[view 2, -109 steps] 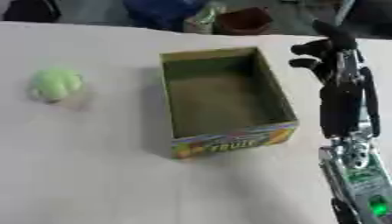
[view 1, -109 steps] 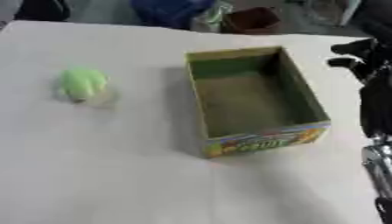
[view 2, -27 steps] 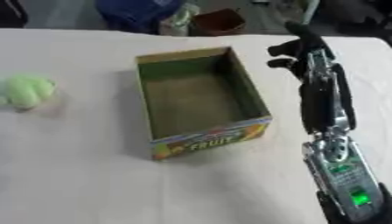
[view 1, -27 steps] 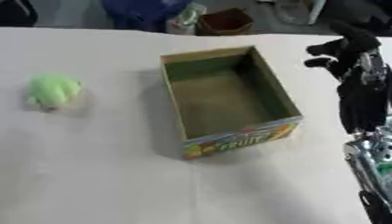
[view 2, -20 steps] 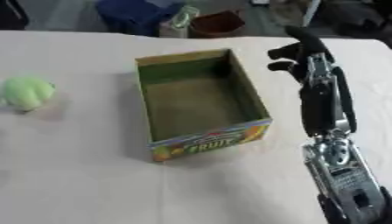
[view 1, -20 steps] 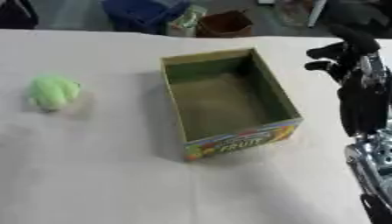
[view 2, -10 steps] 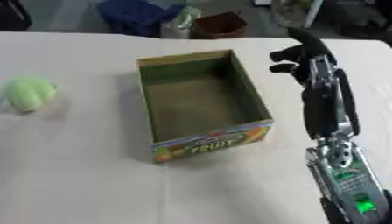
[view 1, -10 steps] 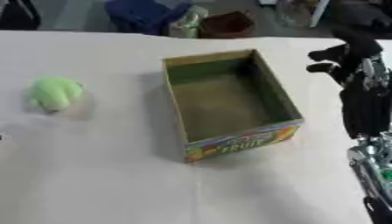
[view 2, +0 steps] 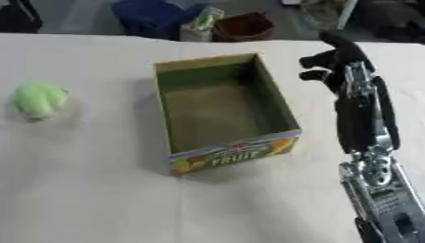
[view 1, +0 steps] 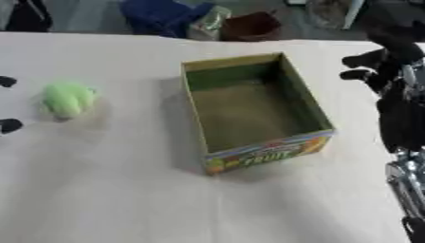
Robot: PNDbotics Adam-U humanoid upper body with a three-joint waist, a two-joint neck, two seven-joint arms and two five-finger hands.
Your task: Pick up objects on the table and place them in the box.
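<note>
Two dark fingers (view 1: 8,126) of the left hand (view 1: 6,81) show, rest cut off.

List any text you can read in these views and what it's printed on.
"FRUIT": on the near front panel of the box, among coloured pictures.
A smaller line above it on the same panel is too blurred to read.
Nothing readable on the green object, the table or the right hand.

Matt cardboard box (view 2: 222,114) with glossy printed front — soft, fuzzy green object (view 1: 67,99) on smooth matt table (view 1: 99,190)
</note>
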